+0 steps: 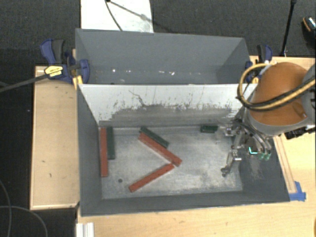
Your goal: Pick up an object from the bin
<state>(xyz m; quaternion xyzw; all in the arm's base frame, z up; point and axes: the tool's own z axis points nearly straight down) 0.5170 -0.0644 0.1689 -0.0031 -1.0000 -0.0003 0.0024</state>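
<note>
My gripper (228, 167) hangs low over the bin's right end, close to the floor and the right wall. A small dark green block (209, 129) lies against the back wall, up and to the left of it. Further left, one red-brown bar (159, 149) slants across the middle of the floor, and a second red-brown bar (151, 177) lies below it, their right ends nearly meeting. I see nothing under the gripper but bare bin floor.
A dark green bar (154, 137) lies along the upper red-brown one. At the bin's left wall a long red-brown bar (103, 152) and a dark green bar (111, 143) lie side by side. The arm's orange cover and cables sit above the right rim.
</note>
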